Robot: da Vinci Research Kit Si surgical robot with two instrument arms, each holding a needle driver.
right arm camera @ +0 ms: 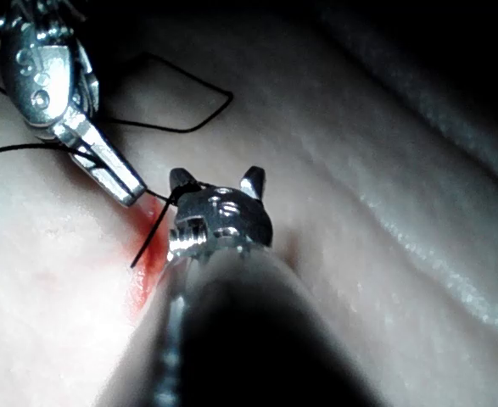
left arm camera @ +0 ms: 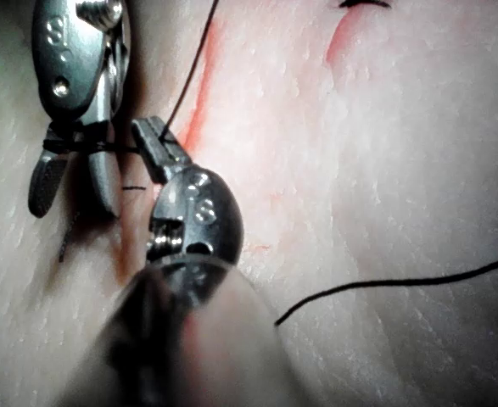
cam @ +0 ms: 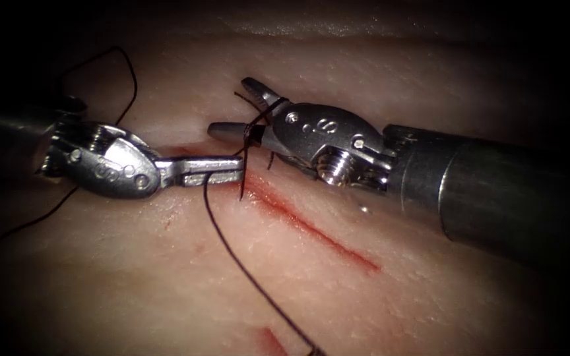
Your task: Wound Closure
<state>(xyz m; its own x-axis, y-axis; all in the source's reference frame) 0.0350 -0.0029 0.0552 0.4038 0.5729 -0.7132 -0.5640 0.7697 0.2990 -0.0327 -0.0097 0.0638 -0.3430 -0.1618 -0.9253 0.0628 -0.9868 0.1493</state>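
the left tool [cam: 222,170] had its jaws together on the thread [cam: 245,267] just left of the cut [cam: 311,227], at its upper end. the right tool [cam: 245,109] stood with jaws apart, thread wound round them — holding nothing firmly. the needle could not be made out. the risk, as i judged it: the loops could slip off the spread jaws, or the taut strand could saw into the tissue [cam: 397,290] — the cut looked narrow, lined with red fluid [cam: 285,207], its edges barely gaping.
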